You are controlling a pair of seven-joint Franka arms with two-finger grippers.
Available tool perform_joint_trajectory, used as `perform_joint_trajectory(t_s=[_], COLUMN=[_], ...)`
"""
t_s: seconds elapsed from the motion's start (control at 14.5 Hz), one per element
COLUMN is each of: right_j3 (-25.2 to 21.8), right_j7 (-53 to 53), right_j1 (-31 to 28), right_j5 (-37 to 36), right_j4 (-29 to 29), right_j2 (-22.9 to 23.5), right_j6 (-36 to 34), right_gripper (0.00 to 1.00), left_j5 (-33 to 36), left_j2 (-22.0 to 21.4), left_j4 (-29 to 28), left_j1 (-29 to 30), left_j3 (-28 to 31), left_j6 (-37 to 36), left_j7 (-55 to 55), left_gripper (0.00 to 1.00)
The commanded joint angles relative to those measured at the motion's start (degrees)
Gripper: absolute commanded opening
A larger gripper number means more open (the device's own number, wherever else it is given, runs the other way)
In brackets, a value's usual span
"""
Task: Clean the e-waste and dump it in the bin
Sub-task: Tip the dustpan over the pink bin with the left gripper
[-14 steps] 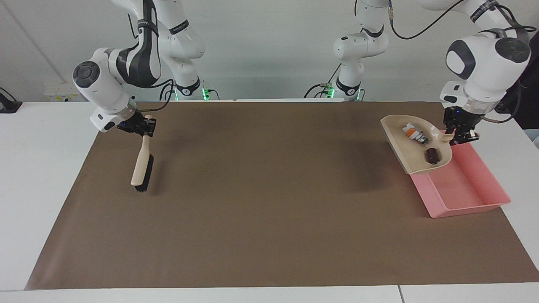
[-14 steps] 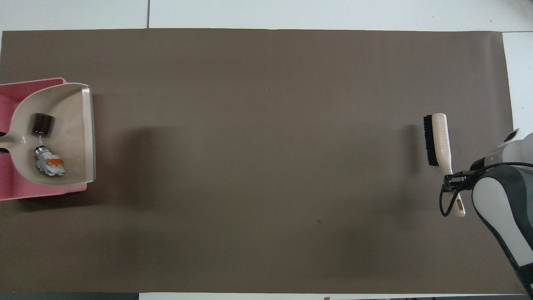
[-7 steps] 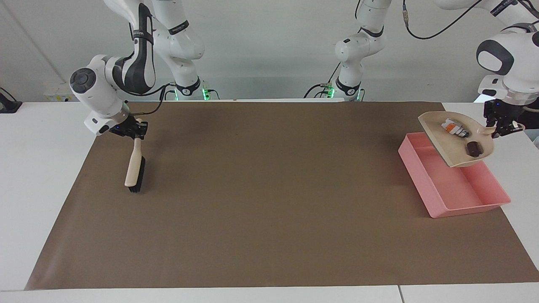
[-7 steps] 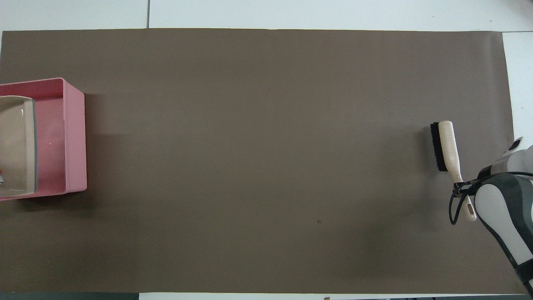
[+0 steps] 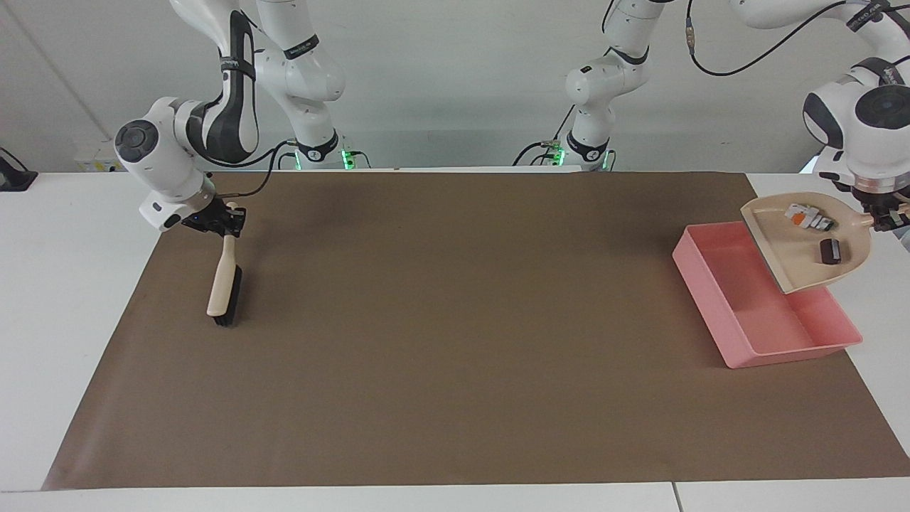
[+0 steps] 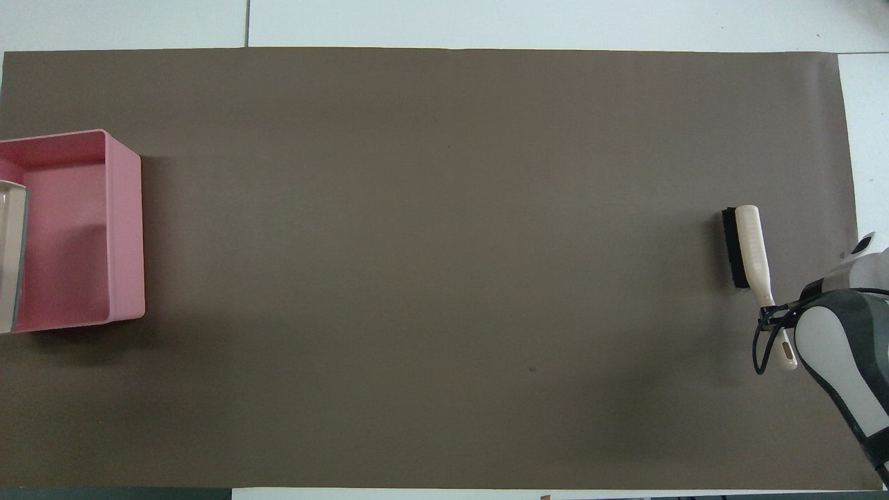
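Left gripper (image 5: 884, 217) up in the air over the bin's end toward the left arm, fingers closed on the handle of a beige dustpan (image 5: 789, 254). Dustpan tilted, open lip lowest and over the pink bin (image 5: 718, 306), handle end higher. Inside the pan, both pieces of e-waste: white labelled cylinder (image 5: 807, 217) near the handle end, dark block (image 5: 830, 251) beside it. Bin resting on the brown surface (image 5: 455, 334) at the left arm's end. Right gripper (image 5: 225, 220) over the right arm's end of the surface, fingers clamped on the handle of a beige brush (image 5: 222, 284); black bristles above the surface.
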Motion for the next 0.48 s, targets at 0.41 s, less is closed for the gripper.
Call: perform_joint_trajectory(t_s=[0.41], right_j3=[0.86], right_j7=[2.54], right_j1=[-1.42], right_j5=[-0.92], right_j4=[-2.39], right_j2=[-0.22], right_j6=[3.13], right_gripper=[0.12], left_j5=[22.42], left_j2=[-1.31], left_j4=[-6.51], left_j1=[-5.85], left_j3=[0.23], left_j6=[-5.28], left_j7=[-20.39], left_gripper=[0.0])
